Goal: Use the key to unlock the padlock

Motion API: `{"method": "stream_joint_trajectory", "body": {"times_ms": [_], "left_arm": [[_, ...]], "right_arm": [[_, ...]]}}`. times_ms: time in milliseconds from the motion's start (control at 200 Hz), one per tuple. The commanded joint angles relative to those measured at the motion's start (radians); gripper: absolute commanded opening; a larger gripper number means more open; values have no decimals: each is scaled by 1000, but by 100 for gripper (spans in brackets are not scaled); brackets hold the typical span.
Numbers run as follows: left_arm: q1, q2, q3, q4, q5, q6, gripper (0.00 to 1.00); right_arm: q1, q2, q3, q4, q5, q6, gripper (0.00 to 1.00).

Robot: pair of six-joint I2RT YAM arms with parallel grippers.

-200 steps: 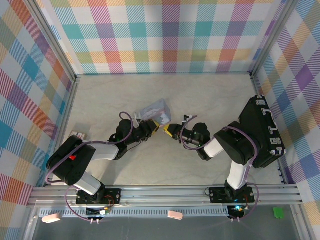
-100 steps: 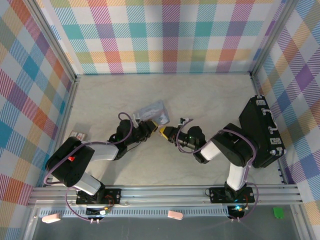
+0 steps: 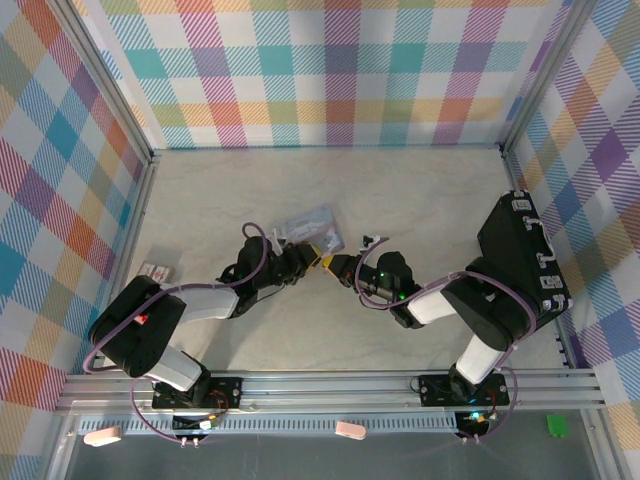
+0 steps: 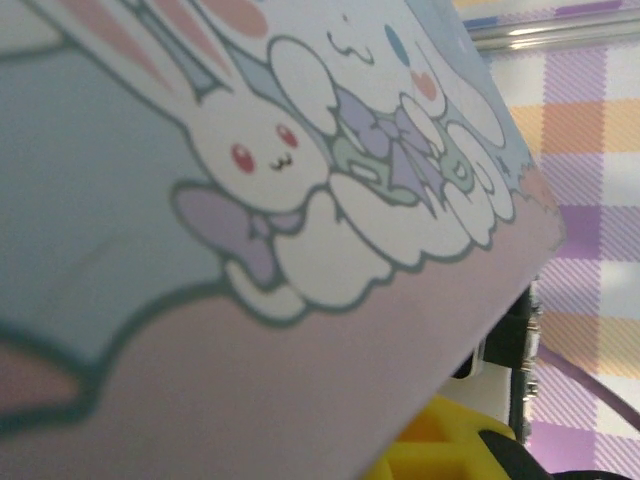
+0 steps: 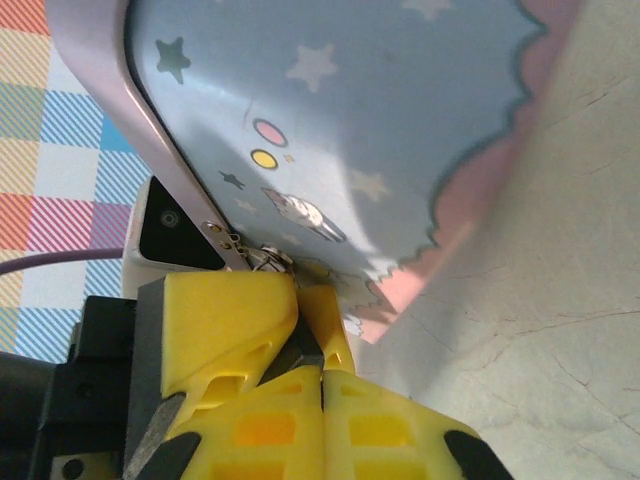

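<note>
Pinching the tin's [image 5: 380,130] lower rim, the left pincer [image 5: 298,325] stands narrowly parted. The right pincer [image 5: 322,388], beside that rim, is pressed fully together; the key cannot be made out.

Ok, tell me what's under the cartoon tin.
The tin tilts over the pale table. At its lower edge: a small silvery fitting and the right gripper, shut on a dark sliver, probably the key. Yellow fingers cover anything else there.

Pastel plaid walls [image 3: 330,70] enclose three sides of a pale, faintly veined counter [image 3: 430,200]. Aluminium frame posts [image 3: 106,80] mark the far corners, and a slotted rail [image 3: 330,385] borders the near edge.
</note>
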Motion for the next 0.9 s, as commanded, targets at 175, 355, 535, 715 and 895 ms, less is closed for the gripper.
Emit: {"method": "stream_joint_trajectory", "body": {"times_ms": [175, 355, 535, 715, 895], "left_arm": [[-105, -84, 144, -227, 14, 134, 0], [-99, -119, 208, -522, -96, 236, 0], [-50, -102, 233, -622, -136, 319, 0], [-12, -82, 255, -712, -132, 336, 0], [9, -85, 264, -756, -120, 338, 0]], "right_arm": [[22, 13, 40, 22, -40, -41, 0], [16, -51, 34, -138, -38, -146, 25], [17, -193, -7, -403, 73, -447, 48], [32, -315, -27, -568, 134, -707, 47], [96, -411, -99, -471, 249, -955, 48]]}}
